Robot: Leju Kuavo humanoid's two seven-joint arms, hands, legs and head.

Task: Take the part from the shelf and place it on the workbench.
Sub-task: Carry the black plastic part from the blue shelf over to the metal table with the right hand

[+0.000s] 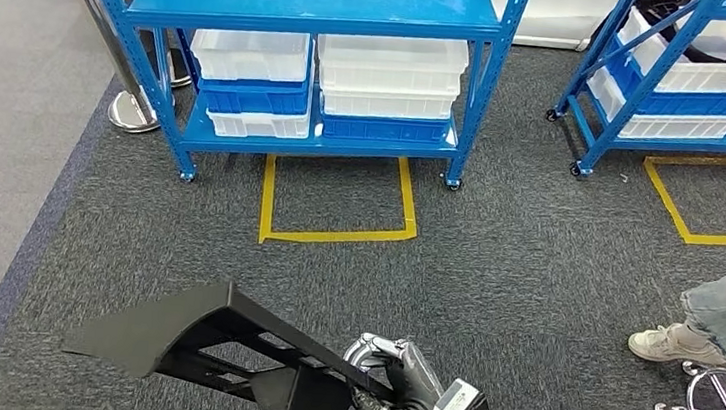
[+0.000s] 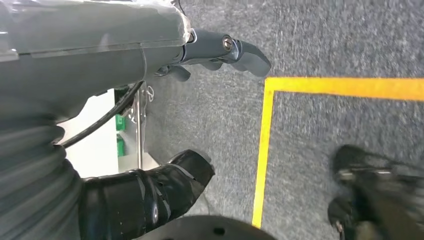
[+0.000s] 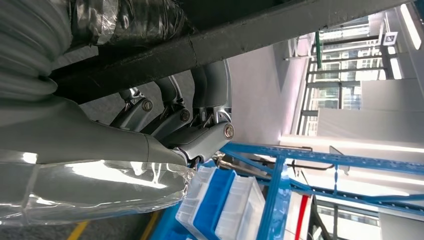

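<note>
The part (image 1: 176,333) is a long black angular piece with a flat wedge-shaped end, low in the head view above the carpet. My right hand (image 1: 402,385) grips it at its right end, fingers wrapped around a bar. In the right wrist view the same fingers (image 3: 200,135) curl around the black bar of the part (image 3: 250,30). My left hand (image 2: 200,47) hangs over the grey carpet with its fingers apart, holding nothing.
A blue shelf (image 1: 318,5) with white and blue bins (image 1: 391,77) stands ahead, behind a yellow tape square (image 1: 336,233). A second blue shelf (image 1: 651,92) is at the right. A person's shoe (image 1: 672,343) and a chair base (image 1: 722,395) are near right.
</note>
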